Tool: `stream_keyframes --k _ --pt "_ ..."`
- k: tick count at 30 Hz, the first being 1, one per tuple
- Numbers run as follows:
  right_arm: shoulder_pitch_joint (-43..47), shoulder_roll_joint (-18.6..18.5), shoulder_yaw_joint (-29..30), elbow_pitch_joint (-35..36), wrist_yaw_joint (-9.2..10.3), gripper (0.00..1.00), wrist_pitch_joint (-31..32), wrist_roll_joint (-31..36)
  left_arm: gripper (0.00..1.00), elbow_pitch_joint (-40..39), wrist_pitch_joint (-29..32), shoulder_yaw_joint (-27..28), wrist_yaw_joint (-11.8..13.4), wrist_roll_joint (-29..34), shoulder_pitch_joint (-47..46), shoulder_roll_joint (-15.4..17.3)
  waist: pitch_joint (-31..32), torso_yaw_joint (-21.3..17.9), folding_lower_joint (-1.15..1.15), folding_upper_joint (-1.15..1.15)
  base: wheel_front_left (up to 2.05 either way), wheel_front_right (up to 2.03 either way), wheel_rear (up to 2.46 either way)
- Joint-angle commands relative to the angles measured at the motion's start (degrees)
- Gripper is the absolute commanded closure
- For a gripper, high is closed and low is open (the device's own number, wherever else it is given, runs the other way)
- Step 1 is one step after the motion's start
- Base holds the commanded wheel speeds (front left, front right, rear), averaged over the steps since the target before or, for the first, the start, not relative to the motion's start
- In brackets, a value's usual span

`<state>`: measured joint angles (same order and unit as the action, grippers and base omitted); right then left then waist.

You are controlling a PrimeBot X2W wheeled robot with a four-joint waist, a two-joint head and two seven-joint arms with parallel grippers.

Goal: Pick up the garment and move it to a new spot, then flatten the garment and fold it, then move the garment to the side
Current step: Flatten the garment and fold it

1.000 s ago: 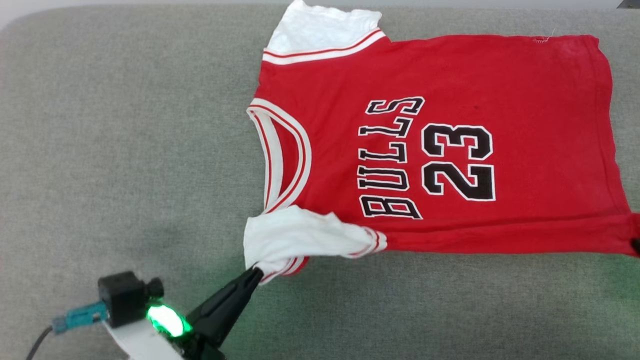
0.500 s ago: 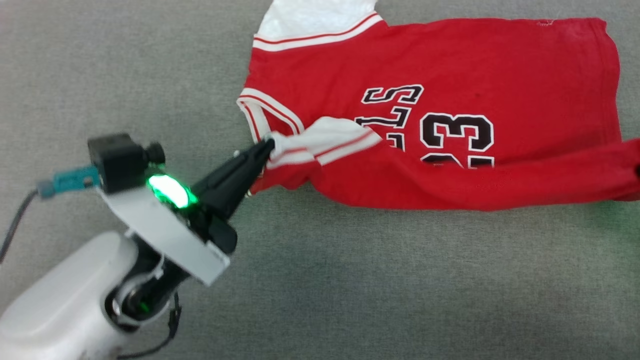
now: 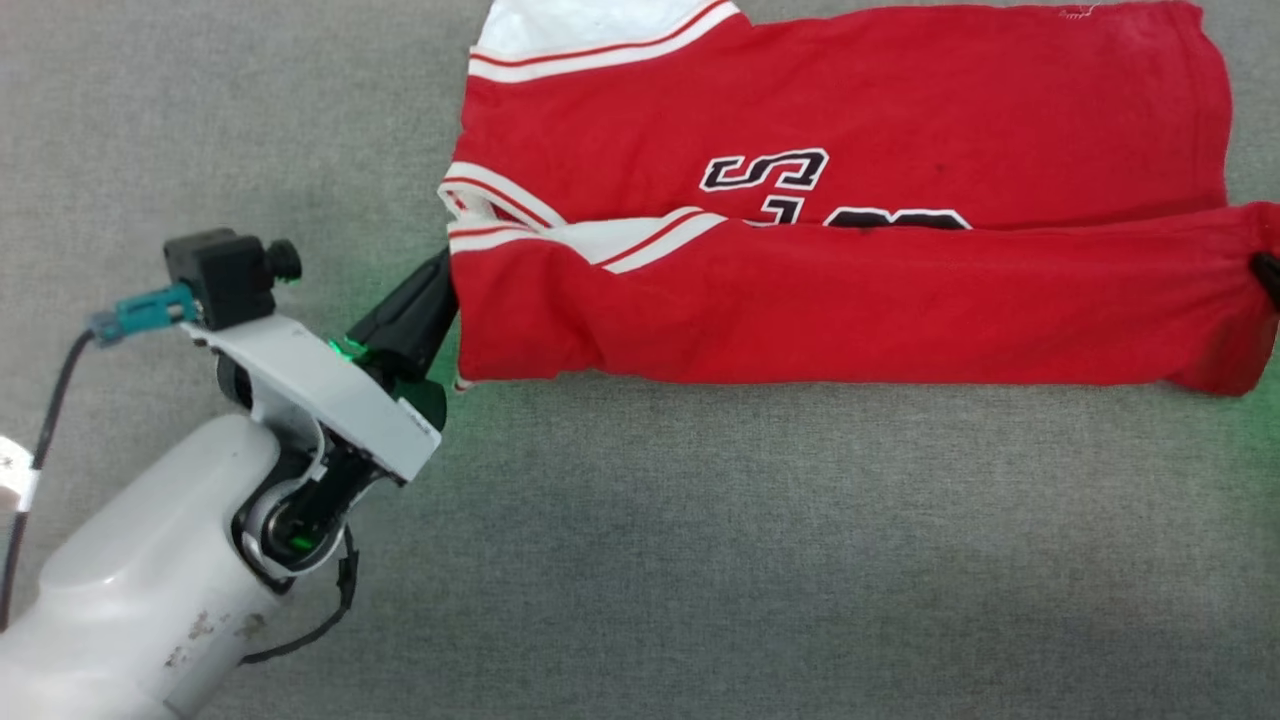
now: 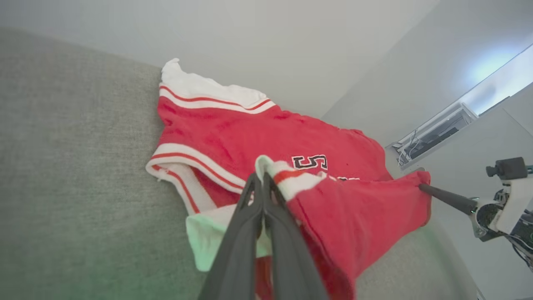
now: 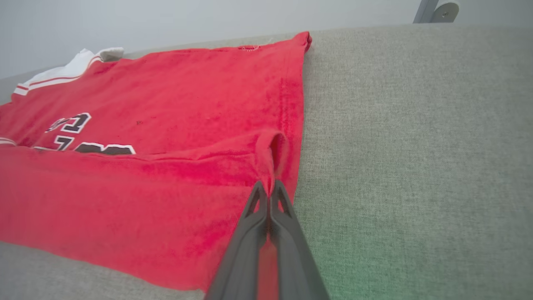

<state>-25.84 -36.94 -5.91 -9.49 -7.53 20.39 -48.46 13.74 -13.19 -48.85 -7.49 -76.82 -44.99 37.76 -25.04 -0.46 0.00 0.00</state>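
Garment (image 3: pixel 850 300) half-folded on grey cushion (image 3: pixel 700 560); left gripper (image 4: pixel 261 183) and right gripper (image 5: pixel 270 189) pinch it

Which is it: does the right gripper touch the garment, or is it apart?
Touching. The right wrist view shows the right gripper shut on the garment, the hem pinched at its tip.

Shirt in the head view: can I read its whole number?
No: the shirt's near half is folded over the print, so just an S and slivers of other characters show.
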Motion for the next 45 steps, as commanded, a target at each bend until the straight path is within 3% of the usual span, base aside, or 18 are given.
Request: stream_keyframes --k 1,15,17,18,19,21,22,29,33,37,38,45 --pt "-1.08 0.5 -0.7 -1.37 0.09 1.0 -0.8 0.1 1.0 1.76 -0.13 -0.92 0.03 -0.2 -0.53 -0.1 -0.48 0.17 0.0 0.0 0.0 0.0 0.0" --pt "-6.89 2.54 -9.17 -13.17 0.09 1.0 -9.12 2.17 0.98 15.36 -0.38 -9.37 0.06 1.15 -3.2 -2.19 -0.12 -0.68 0.0 0.0 0.0 0.0 0.0" --pt "-7.24 2.62 -10.24 -14.42 0.09 0.94 -10.25 2.54 0.54 16.47 -0.76 -10.19 0.08 2.07 -3.88 -2.09 0.69 -0.7 0.0 0.0 0.0 0.0 0.0" --pt "-7.44 2.58 -10.53 -14.99 0.09 0.77 -10.85 2.73 0.16 16.83 -0.89 -10.66 0.08 2.64 -4.4 -1.83 1.12 -0.69 0.0 0.0 0.0 0.0 0.0" --pt "-7.5 2.39 -10.88 -15.47 0.09 0.58 -11.4 2.86 0.0 16.95 -1.01 -11.09 0.08 3.02 -4.87 -1.67 1.6 -0.64 0.0 0.0 0.0 0.0 0.0" --pt "-7.38 1.96 -11.34 -16.38 0.09 0.07 -12.51 3.13 0.0 16.9 -1.21 -11.74 0.07 3.8 -5.96 -1.12 2.61 -0.46 0.0 0.0 0.0 0.0 0.0" --pt "-7.2 1.84 -11.44 -16.74 0.09 0.0 -12.96 3.1 0.0 16.92 -1.18 -12.29 0.07 4.14 -6.56 -0.63 3.16 -0.36 0.0 0.0 0.0 0.0 0.0" --pt "-5.03 0.64 -10.44 -17.42 0.09 0.0 -15.42 2.08 0.0 17.08 3.34 -14.97 0.52 7.61 -11.3 2.9 6.76 0.51 0.0 0.0 0.0 0.0 0.0" --pt "-3.77 0.32 -10.04 -16.12 0.09 0.0 -16.07 2.11 0.0 12.82 12.31 -15.67 2.21 4.21 -12.29 4.14 8.03 0.8 0.0 0.0 0.0 0.0 0.0" --pt "-2.87 0.73 -9.74 -14.44 0.09 0.0 -15.93 2.28 0.0 5.43 24.37 -16.59 5.76 -1.3 -12.81 6.29 8.38 0.76 0.0 0.0 0.0 0.0 0.0" --pt "-2.87 0.73 -9.74 -14.44 0.09 0.0 -15.93 2.28 0.0 5.43 24.37 -16.59 5.76 -1.3 -12.81 6.29 8.38 0.76 0.0 0.0 0.0 0.0 0.0" --pt "-2.81 1.7 -9.63 -11.39 0.09 0.0 -14.63 2.98 0.0 -5.65 38.21 -18.09 12.66 -8.27 -11.87 10.53 7.3 -0.31 0.0 0.0 0.0 0.0 0.0"
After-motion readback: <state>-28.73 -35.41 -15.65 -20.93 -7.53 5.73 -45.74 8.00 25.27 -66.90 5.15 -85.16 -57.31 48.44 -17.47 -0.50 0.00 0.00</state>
